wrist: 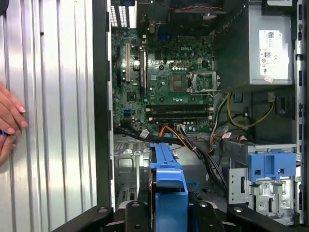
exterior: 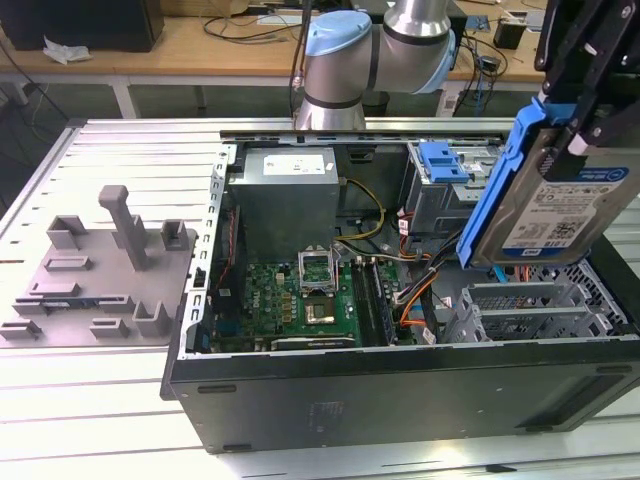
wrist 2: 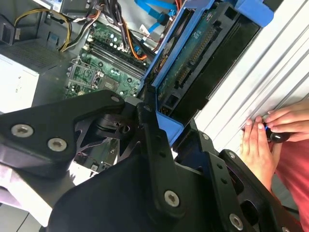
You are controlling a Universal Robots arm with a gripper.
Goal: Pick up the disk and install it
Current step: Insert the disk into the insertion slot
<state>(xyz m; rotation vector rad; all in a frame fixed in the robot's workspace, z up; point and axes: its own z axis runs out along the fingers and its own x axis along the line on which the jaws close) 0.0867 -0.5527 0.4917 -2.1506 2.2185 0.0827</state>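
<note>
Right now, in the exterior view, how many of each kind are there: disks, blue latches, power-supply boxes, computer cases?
disk: 1
blue latch: 1
power-supply box: 1
computer case: 1
Total: 4

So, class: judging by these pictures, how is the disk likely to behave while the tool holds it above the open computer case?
Probably rigid: the disk hangs tilted with its metal body unbent. Likely heavy for its size, being a solid metal block. Its blue bracket is plastic, so it may flex slightly where the tool clamps it.
</note>
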